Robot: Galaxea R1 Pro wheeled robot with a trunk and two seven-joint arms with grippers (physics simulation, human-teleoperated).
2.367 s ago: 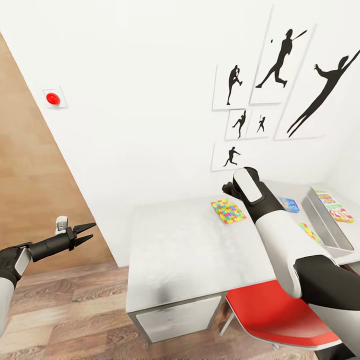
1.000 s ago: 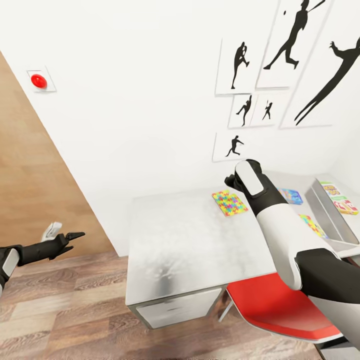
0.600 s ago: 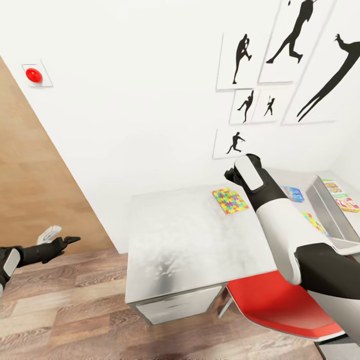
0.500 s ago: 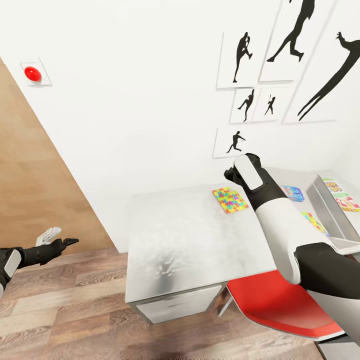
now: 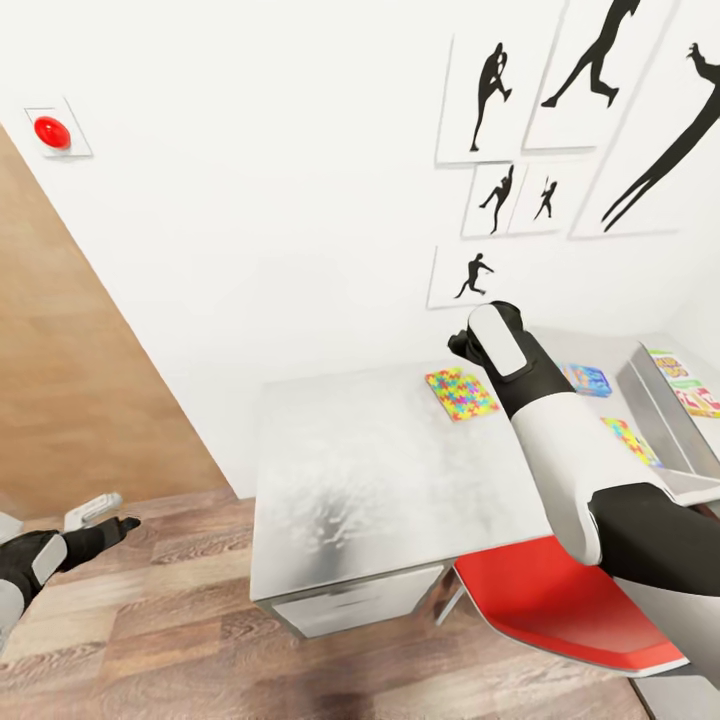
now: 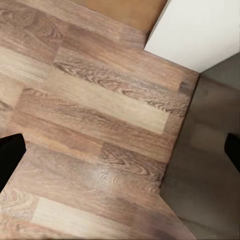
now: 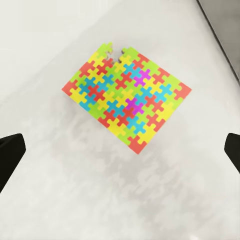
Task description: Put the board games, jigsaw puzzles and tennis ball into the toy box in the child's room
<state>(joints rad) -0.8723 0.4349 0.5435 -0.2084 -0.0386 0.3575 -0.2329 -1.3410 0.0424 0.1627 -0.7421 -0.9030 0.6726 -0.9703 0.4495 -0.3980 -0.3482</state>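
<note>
The white-topped table (image 5: 350, 480) carries a multicoloured jigsaw puzzle (image 5: 460, 392) (image 7: 125, 105). My right gripper (image 7: 120, 152) hangs open just above and before this mat, with nothing between its fingers. A blue board game (image 5: 588, 379) lies further right, and a second jigsaw puzzle (image 5: 630, 440) sits against the grey toy box (image 5: 648, 400). One printed board game lies inside the box. My left gripper (image 5: 110, 525) (image 6: 120, 155) is open and empty, low over the wood floor left of the table. The tennis ball and the bed are out of view.
A red chair (image 5: 560, 600) is tucked under the table's near right edge, below my right arm. White drawers (image 5: 350, 608) face me. A white wall with silhouette pictures (image 5: 500, 195) backs the table. A wooden panel (image 5: 80, 380) stands at the left.
The head camera has shifted, so the wall pictures sit higher. My left arm has dropped and drawn back toward the floor at the lower left. The right arm stays over the puzzle.
</note>
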